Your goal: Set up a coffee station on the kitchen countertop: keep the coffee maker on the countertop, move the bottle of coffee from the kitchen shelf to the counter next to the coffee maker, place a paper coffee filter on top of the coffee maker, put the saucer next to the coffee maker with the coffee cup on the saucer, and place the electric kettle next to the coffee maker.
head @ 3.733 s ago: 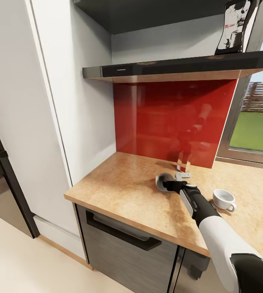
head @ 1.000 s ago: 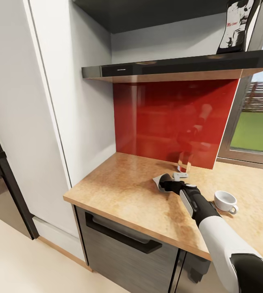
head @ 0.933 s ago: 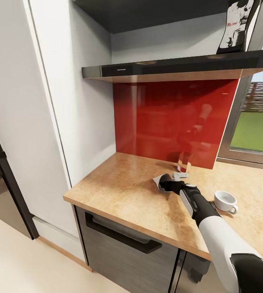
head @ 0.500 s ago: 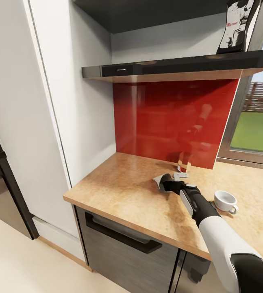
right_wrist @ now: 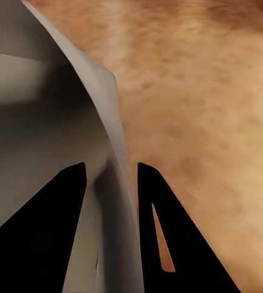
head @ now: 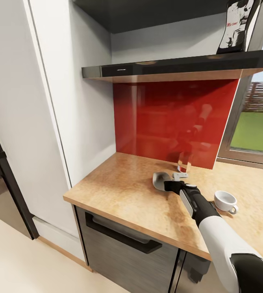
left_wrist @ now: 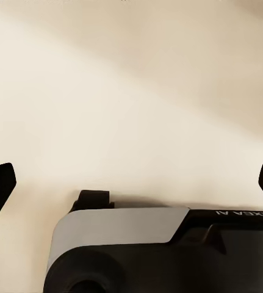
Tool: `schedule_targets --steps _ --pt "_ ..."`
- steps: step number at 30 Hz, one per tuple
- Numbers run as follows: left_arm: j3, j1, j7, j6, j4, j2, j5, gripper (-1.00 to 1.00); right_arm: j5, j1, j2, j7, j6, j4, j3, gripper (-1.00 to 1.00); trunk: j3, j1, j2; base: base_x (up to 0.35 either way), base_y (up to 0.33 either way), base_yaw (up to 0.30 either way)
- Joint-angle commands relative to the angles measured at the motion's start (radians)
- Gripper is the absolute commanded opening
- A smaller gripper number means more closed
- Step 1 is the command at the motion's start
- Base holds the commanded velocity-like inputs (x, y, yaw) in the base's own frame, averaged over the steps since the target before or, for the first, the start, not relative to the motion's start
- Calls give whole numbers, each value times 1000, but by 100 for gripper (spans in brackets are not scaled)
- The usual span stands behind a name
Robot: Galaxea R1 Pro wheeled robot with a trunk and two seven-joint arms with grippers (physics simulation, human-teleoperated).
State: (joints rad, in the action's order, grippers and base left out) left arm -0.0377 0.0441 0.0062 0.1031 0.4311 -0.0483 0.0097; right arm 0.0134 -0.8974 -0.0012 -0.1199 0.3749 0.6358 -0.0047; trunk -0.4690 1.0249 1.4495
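The paper coffee filter [head: 159,179] is pinched in the right gripper's [head: 166,186] fingers just above the counter [head: 123,191], the coffee cup [head: 224,201] stands nearby without a saucer, the left gripper's [left_wrist: 131,183] fingers are spread wide, and most placements are judged outstanding.

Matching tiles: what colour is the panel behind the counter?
Glossy red backsplash, best in the head view.

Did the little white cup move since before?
No. The cup sits at the same spot on the counter, just right of the right pincer, as far from the red wall panel as before.
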Motion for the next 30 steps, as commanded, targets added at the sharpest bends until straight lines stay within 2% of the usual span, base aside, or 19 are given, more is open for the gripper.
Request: schedule_targets --steps 1,16,30 --pt "-4 0 0 1 1 -1 1 100 -3 0 0 -1 5 1 0 -100 -1 0 0 0 0 0" --pt "-2 0 1 3 1 -2 0 100 -3 0 0 -3 5 1 -1 -100 -1 0 0 0 0 0" --pt "-2 0 1 3 1 -2 0 100 -3 0 0 -3 5 2 -1 -100 40 -50 -91 0 0 0"
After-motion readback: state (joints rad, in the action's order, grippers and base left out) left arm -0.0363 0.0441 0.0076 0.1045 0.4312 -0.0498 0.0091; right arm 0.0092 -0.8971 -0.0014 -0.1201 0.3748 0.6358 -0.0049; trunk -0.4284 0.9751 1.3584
